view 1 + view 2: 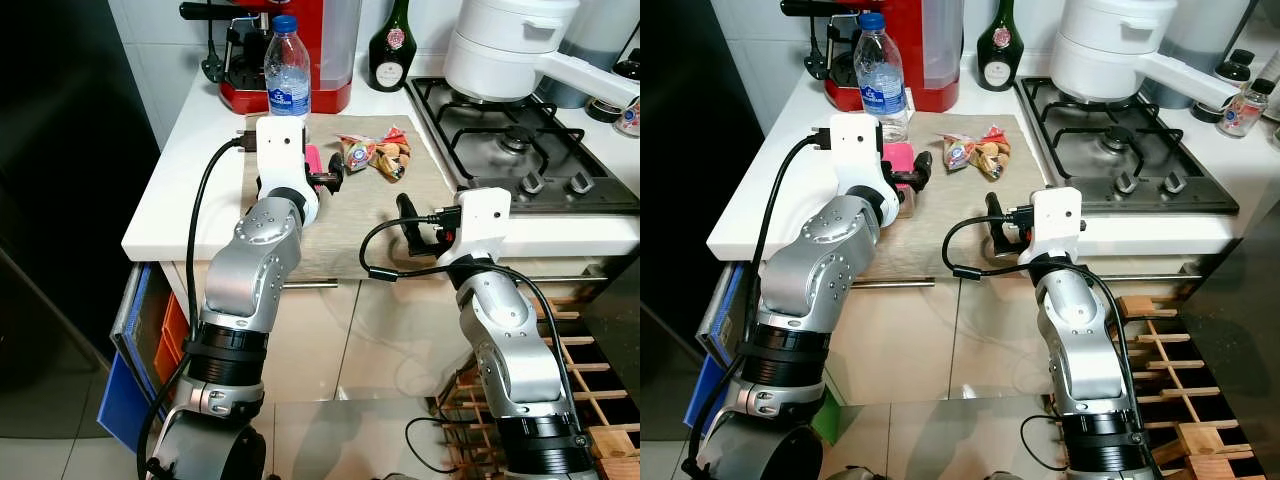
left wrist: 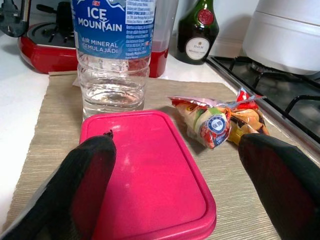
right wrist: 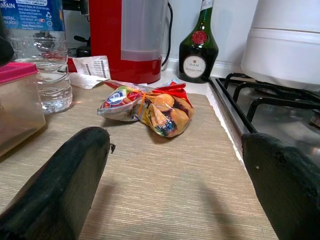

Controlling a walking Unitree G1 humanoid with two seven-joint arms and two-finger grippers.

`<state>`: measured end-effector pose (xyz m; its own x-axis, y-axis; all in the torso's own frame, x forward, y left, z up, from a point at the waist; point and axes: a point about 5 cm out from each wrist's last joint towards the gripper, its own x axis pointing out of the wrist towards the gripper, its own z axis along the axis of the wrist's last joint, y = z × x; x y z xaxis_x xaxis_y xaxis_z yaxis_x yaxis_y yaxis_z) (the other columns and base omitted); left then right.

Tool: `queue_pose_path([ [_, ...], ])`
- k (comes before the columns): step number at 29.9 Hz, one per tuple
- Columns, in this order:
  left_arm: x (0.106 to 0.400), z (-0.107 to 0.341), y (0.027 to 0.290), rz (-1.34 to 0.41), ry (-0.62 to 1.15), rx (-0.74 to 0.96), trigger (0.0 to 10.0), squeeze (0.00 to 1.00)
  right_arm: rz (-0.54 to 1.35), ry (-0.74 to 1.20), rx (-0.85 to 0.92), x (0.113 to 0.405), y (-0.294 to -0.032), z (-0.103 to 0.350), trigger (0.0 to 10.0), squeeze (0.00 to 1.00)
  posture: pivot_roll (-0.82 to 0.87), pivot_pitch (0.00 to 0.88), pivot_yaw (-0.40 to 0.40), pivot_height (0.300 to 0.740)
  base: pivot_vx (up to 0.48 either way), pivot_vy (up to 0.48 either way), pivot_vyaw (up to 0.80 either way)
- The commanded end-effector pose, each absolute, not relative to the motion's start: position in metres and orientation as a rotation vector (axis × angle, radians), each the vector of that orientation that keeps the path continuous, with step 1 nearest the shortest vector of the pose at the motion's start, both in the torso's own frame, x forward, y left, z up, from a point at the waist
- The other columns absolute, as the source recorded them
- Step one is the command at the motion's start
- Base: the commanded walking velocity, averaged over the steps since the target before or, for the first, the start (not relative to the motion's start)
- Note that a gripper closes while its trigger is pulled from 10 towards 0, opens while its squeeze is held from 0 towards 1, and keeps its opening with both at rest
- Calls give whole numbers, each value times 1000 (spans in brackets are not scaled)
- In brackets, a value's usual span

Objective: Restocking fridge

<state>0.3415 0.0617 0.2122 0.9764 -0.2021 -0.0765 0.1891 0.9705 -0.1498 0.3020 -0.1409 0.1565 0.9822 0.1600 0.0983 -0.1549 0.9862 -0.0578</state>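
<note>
**Left wrist view: open fingers straddling the pink-lidded box**

Left gripper sits low over the pink-lidded container, fingers spread wide to either side of the lid, not closed on it. Looks like a pre-grasp lineup: the span has to clear the box's width before clamping.

Right gripper hovers over the near right part of the woven mat, released and empty, well apart from the other items. Likely parked clear so the left arm can work.

Restock items are grouped on the mat, on the white counter:
- Container: glossy pink lid with rounded corners, translucent rigid body; flat sides should suit a pinch.
- Water bottle: just behind the container, clear ribbed plastic, blue cap and label, partly full.
- Snack bag: right of the container, crinkly clear film, lumpy, tied top. Soft, will deform under grip.

Mat is ribbed beige weave and should limit sliding.

Far side: red coffee machine, dark green bottle. Gas hob on the right with a white pot.
</note>
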Motion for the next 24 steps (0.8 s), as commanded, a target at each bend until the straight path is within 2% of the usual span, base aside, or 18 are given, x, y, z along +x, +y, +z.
queue_pose_path([
  [1, 342, 212, 51, -215, 128, -153, 10000, 0, 165, -104, -57, 302, -140, 158, 10000, 0, -69, 0, 3, 740, 0, 0, 0],
  [12, 342, 205, 50, -219, 181, -146, 10000, 0, 170, -103, -61, 302, -140, 158, 10000, 0, -71, 0, 0, 740, 0, 0, 0],
  [14, 342, 228, 47, -247, 50, -96, 10000, 0, 167, -101, -62, 302, -140, 158, 10000, 0, -69, 0, -1, 740, 0, 0, 0],
  [17, 341, 242, 44, -270, -24, -80, 10000, 0, 166, -100, -62, 303, -140, 158, 10000, 0, -67, 0, -1, 740, 0, 0, 0],
  [24, 338, 245, 46, -260, -40, -36, 10000, 0, 170, -94, -62, 303, -139, 157, 10000, 0, -59, 0, -7, 740, 0, 0, 0],
])
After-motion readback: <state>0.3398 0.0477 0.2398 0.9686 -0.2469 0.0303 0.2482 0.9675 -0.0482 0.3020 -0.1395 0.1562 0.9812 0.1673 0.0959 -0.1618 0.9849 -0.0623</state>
